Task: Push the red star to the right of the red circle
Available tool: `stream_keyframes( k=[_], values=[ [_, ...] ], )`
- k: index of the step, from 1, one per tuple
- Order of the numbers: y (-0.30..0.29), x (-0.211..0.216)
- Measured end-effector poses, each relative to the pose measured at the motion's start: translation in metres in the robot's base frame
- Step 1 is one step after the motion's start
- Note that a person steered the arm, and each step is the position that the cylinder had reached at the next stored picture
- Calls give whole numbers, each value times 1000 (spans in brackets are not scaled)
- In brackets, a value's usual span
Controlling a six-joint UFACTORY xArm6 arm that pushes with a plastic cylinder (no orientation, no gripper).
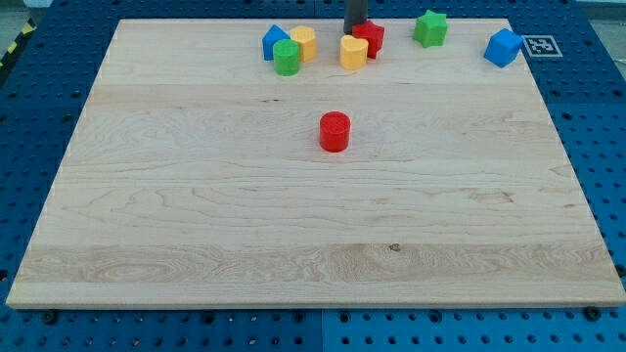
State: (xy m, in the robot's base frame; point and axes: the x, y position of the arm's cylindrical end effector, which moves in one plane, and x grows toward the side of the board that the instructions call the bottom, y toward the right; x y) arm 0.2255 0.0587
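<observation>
The red circle (335,131) stands alone near the middle of the wooden board (196,225). The red star (372,37) sits near the view's top edge, up and to the right of the circle, touching a yellow block (353,51) on its left. My tip (355,28) comes down from the view's top and sits right at the red star's upper left edge, just above the yellow block.
A blue block (275,41), a green cylinder (287,58) and a second yellow block (304,43) cluster at the top, left of the star. A green star (429,28) and a blue block (503,47) lie at the top right.
</observation>
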Motion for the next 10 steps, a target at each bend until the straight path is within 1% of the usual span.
stream_keyframes(
  k=[3,4,5,6,7,8,9,10],
  values=[
    [92,80],
    [112,104],
    [112,111],
    [89,95],
    [59,89],
    [48,112],
    [47,150],
    [59,167]
  ],
)
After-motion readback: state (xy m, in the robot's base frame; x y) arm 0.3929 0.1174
